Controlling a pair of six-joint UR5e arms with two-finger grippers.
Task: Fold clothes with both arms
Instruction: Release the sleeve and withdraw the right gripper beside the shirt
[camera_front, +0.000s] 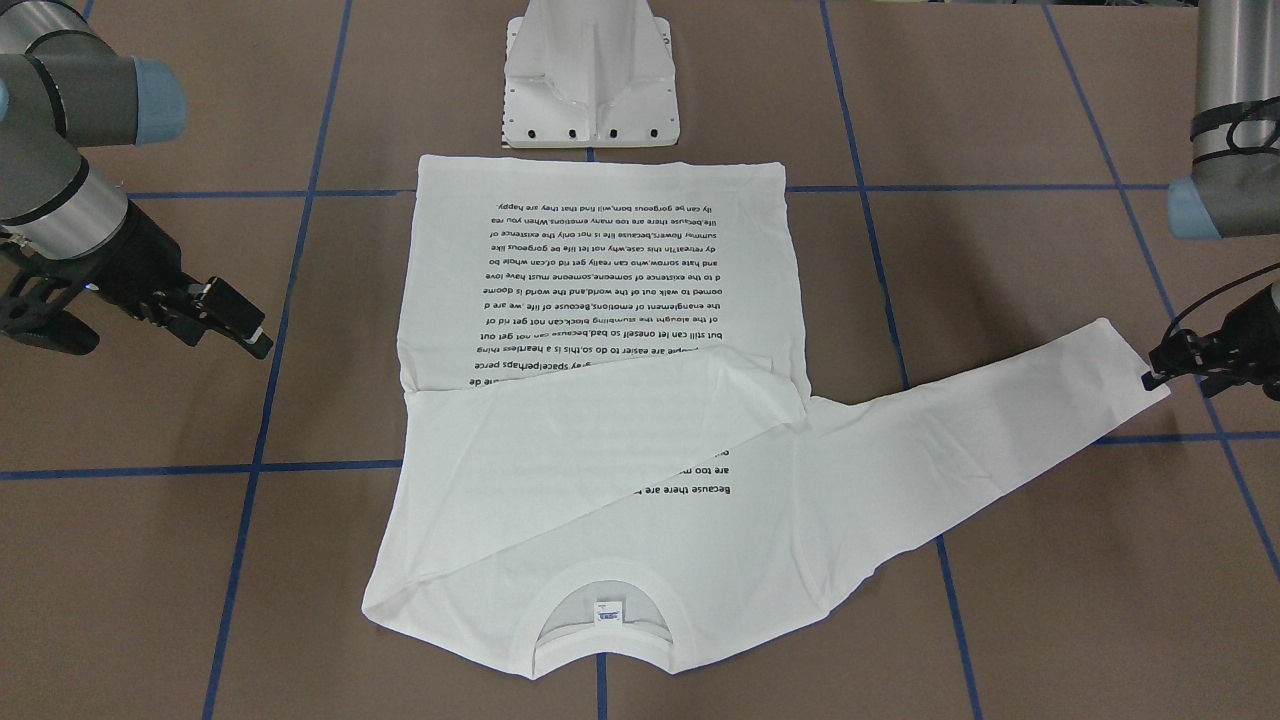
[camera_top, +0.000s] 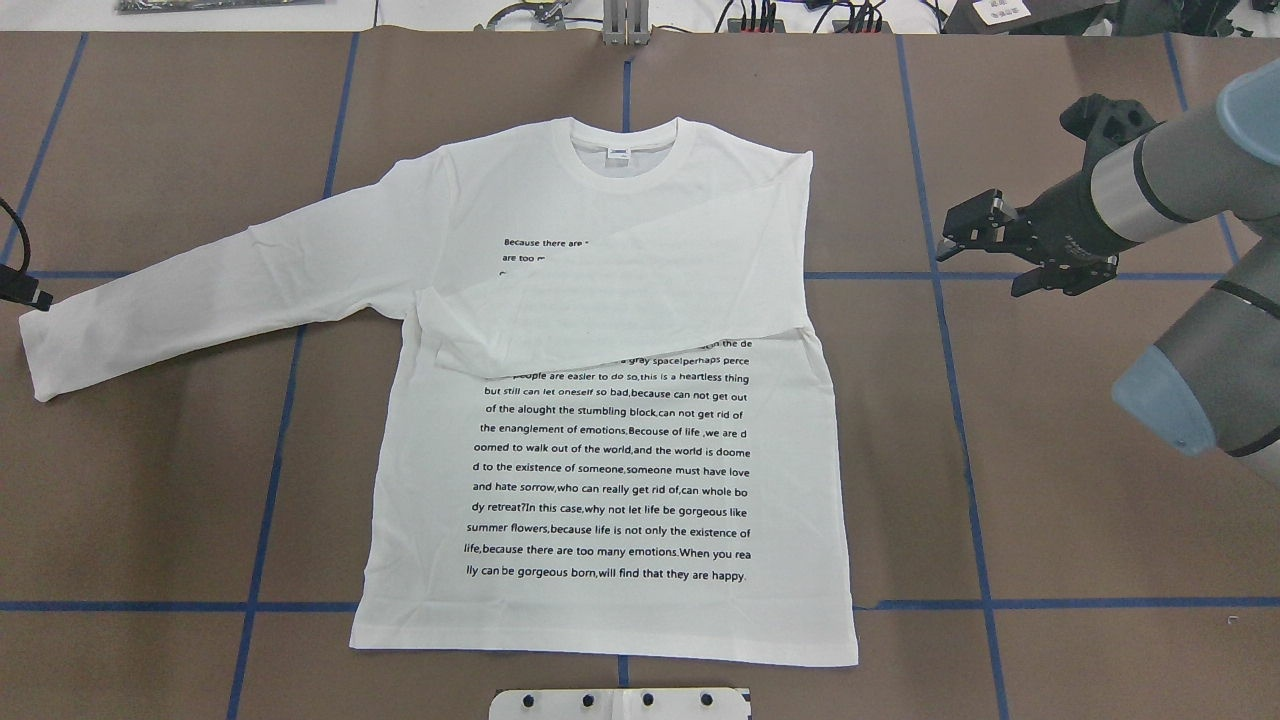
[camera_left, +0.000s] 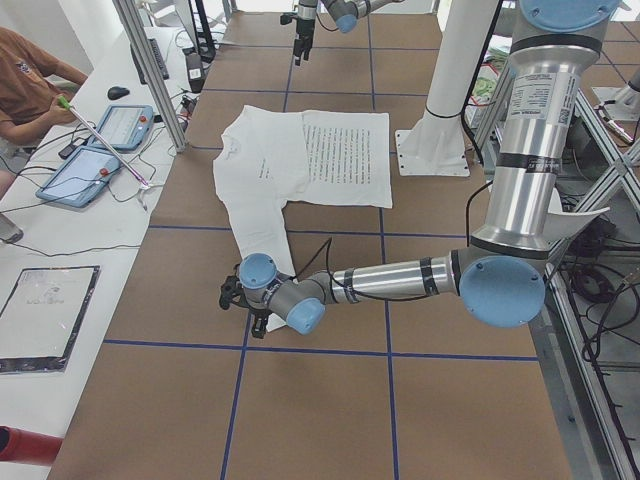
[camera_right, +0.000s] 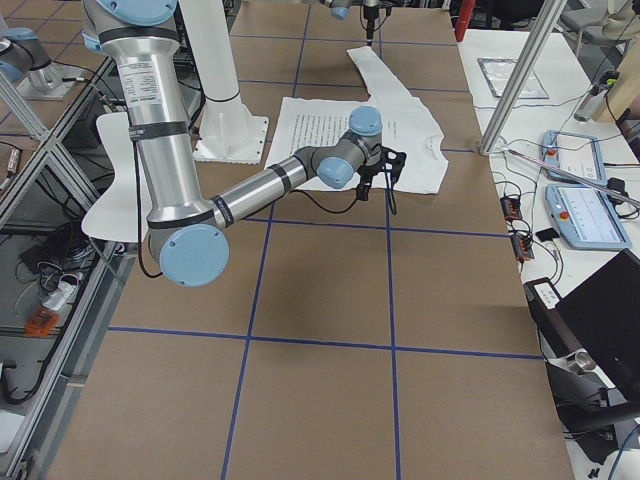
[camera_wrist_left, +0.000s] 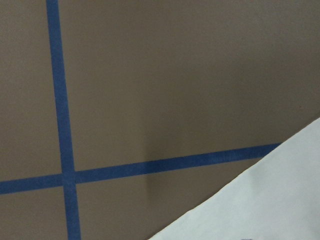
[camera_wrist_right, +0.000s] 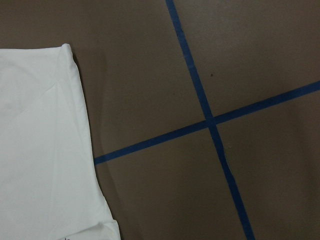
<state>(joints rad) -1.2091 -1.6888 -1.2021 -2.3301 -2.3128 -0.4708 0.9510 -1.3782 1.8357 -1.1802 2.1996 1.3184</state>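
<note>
The white long-sleeved T-shirt (camera_top: 610, 470) lies flat on the brown table with its printed text up and its collar (camera_top: 625, 150) on the side away from the robot. One sleeve (camera_top: 640, 300) is folded across the chest. The other sleeve (camera_front: 1000, 420) stretches out straight. My left gripper (camera_front: 1160, 372) sits at this sleeve's cuff (camera_top: 40, 350), and it is open, though I cannot tell whether it is closing. The left wrist view shows only a corner of white cloth (camera_wrist_left: 265, 200). My right gripper (camera_top: 985, 250) hovers open beside the folded shoulder, holding nothing.
The white pedestal base (camera_front: 590, 90) stands just behind the shirt's hem. Blue tape lines (camera_top: 960, 400) cross the table. A person (camera_left: 25, 80) sits at a side bench with tablets (camera_left: 100, 150) along the far edge. Aluminium frame posts (camera_left: 150, 70) stand there too.
</note>
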